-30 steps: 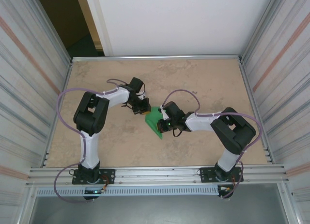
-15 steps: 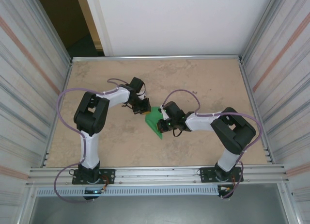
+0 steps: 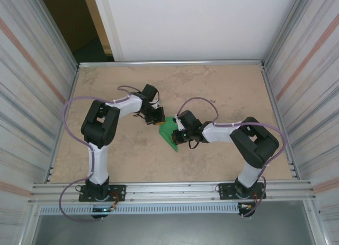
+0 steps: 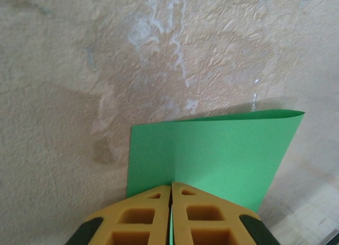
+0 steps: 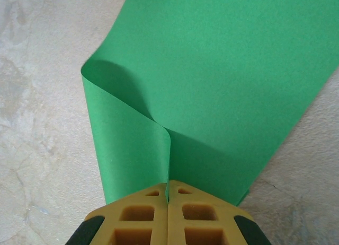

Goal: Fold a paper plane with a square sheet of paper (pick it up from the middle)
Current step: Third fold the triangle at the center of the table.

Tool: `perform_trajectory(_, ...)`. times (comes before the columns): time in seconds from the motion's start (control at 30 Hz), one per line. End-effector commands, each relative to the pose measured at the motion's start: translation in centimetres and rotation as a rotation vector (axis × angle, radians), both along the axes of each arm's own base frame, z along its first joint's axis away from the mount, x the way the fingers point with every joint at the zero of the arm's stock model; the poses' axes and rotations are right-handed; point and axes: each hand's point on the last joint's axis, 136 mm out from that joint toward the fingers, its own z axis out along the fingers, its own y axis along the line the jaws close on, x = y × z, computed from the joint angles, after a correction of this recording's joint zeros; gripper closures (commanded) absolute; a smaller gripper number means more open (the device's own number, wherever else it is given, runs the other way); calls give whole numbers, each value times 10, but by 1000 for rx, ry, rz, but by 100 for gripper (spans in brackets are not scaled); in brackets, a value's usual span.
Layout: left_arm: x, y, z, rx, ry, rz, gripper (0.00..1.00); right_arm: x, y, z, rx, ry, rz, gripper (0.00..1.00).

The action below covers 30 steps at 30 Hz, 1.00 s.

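Left end effector [image 3: 158, 120] is clenched on one edge of the bright green sheet of paper [image 3: 168, 132], and the right end effector [image 3: 177, 136] pinches the same sheet from the opposite side. Looking down over the rig, I see the paper sitting roughly in the middle of the beige worktop [image 3: 228, 91], squeezed between the two arms, which reach in towards each other from either side.

Up close on the left wrist, the yellow fingers [image 4: 143, 216] are pressed together with the paper's near edge caught between them. The sheet [image 4: 212, 155] spreads away from them over the mottled worktop [image 4: 79, 70]. Its far edge looks rounded at the right corner, like a soft, uncreased fold, and a thin shadow runs beneath that edge.

From the right wrist, the yellow fingers [image 5: 201, 221] are likewise closed tight, with green paper [image 5: 228, 80] clamped where they meet. Here the sheet is plainly doubled over: a flap on the left curls up and back in a loose loop, its edge running down into the grip, while the rest lies broad and smooth beyond. Pale worktop [image 5: 32, 107] shows on both sides of it. I cannot tell whether the paper rests flat or hangs slightly lifted.
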Motion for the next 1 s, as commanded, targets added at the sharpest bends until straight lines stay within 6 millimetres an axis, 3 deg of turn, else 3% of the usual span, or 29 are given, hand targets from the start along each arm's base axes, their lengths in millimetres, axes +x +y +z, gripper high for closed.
perform_trajectory(0.0, -16, 9, -26, 78, 71, -21, 91, 2, -5, -9, -35, 29, -18, 100)
perform_trajectory(0.1, -11, 6, -17, 69, 51, -30, 90, -1, -7, -13, -48, 42, -19, 100)
perform_trajectory(0.3, 17, 4, 49, -34, -86, 22, 84, -6, -12, -21, -71, 65, -26, 100)
perform_trajectory(0.43, 15, 15, 75, -79, -151, 115, 77, -5, -13, -22, -74, 70, -35, 100)
perform_trajectory(0.53, -2, 16, 78, -169, -159, 178, 77, -5, -13, -21, -70, 72, -41, 100)
perform_trajectory(0.77, -55, -6, 75, -321, -169, 165, 80, -6, -11, -19, -56, 88, -43, 100)
perform_trajectory(0.97, -86, -21, 49, -308, -111, 108, 86, -5, -11, -20, -58, 96, -47, 100)
